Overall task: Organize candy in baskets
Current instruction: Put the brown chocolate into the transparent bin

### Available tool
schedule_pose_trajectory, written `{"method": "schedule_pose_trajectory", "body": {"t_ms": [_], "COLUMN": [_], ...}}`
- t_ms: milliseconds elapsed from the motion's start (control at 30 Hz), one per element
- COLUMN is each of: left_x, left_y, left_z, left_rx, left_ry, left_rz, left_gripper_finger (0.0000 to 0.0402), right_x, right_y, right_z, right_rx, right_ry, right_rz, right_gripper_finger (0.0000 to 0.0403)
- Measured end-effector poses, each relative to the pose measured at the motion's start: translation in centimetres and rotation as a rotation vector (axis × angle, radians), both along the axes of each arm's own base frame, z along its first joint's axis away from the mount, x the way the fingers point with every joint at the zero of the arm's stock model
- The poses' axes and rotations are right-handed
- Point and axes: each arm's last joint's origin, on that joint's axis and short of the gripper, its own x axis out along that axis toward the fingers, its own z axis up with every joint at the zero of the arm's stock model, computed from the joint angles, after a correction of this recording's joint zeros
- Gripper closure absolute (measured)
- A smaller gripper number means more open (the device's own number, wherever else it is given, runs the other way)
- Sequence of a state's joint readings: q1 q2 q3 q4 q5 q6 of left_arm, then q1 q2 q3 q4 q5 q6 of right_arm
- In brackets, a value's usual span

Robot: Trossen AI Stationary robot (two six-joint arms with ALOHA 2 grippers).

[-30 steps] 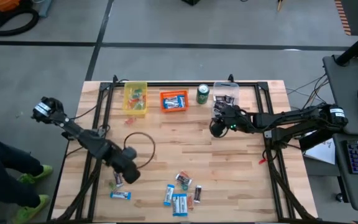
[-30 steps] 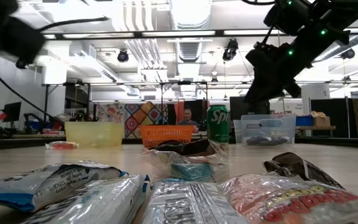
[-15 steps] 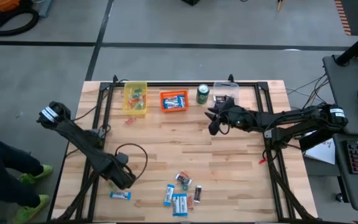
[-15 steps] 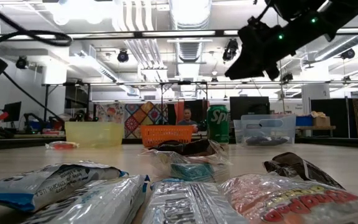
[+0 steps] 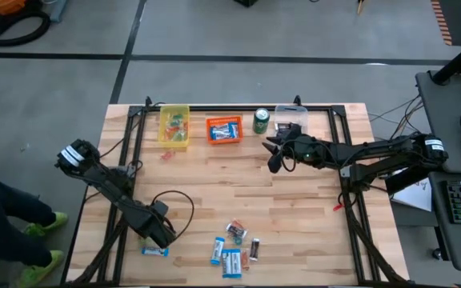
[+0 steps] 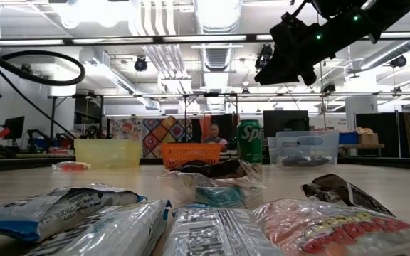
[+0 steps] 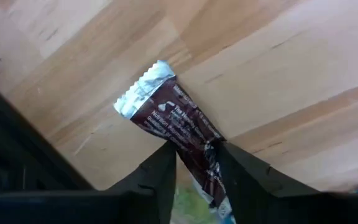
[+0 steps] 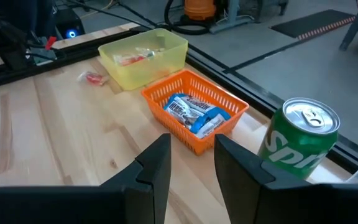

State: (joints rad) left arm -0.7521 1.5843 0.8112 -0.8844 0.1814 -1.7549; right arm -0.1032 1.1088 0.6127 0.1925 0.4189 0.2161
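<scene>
Since a second ago the left arm is dropping further toward the near-left corner and the right arm is lifting and swinging back toward the bins.

High view: left gripper (image 5: 157, 232) is sitting low over the near-left candy, right by a blue-and-white bar (image 5: 155, 251). More loose candy (image 5: 233, 244) is lying near the front middle. Right gripper (image 5: 277, 154) is hovering just in front of the green can (image 5: 262, 121) and the clear bin (image 5: 291, 117). Yellow bin (image 5: 174, 126) and orange bin (image 5: 224, 129) are lined up along the far edge, each already holding some candy.

Low view: right gripper (image 6: 285, 53) is hanging high, well clear of the table; wrappers (image 6: 212, 178) are piling up in the foreground.

Left wrist view: fingers (image 7: 160, 171) are straddling a dark brown bar (image 7: 180, 127), spread just wider than it, not yet pinching.

Right wrist view: right fingers (image 8: 156, 165) are parted, holding nothing, facing the orange bin (image 8: 194, 109).

Advice: keep the bar centred, press down to the wood, then close across the narrow width; the wrapper is looking slippery, so grab the body, not the crimped end. Which bin takes dark bars I can't tell for sure.
</scene>
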Motion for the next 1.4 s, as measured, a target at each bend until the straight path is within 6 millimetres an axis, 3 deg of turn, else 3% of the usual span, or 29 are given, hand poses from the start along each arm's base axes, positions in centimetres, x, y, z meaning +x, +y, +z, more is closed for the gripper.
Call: {"method": "schedule_pose_trajectory", "body": {"t_ms": [233,600,800,933,1067,1233,1400], "left_x": [0.5,2.4,5.4,8.7,11.1,13.1,14.8], "left_y": [-0.1,0.9,1.8,3.3,5.9,9.8,10.7], "left_z": [0.6,3.6,6.8,8.7,9.3,9.5,9.0], "left_rx": [0.033,0.171,0.453,0.700,0.892,1.003,1.018], "left_ry": [-0.110,-0.564,-0.927,-1.073,-1.048,-1.029,-1.126], "left_rz": [-0.065,-0.294,-0.684,-0.888,-0.999,-0.881,-0.843], "left_gripper_finger": [0.0389,0.0398,0.0399,0.0399,0.0399,0.0400,0.0400], "right_x": [0.0,0.0,0.2,0.6,0.8,0.9,1.0], "right_y": [0.0,0.0,0.5,1.2,2.6,4.6,5.6], "right_z": [0.0,-0.3,-0.4,0.2,0.5,0.9,1.6], "right_rx": [0.000,0.029,0.118,0.150,0.125,0.079,0.063], "right_ry": [0.000,-0.004,-0.037,-0.111,-0.131,-0.160,-0.232], "right_rz": [0.000,0.000,0.103,0.192,0.269,0.362,0.398], "right_gripper_finger": [0.0294,0.0294,0.0294,0.0294,0.0294,0.0294,0.0293]}}
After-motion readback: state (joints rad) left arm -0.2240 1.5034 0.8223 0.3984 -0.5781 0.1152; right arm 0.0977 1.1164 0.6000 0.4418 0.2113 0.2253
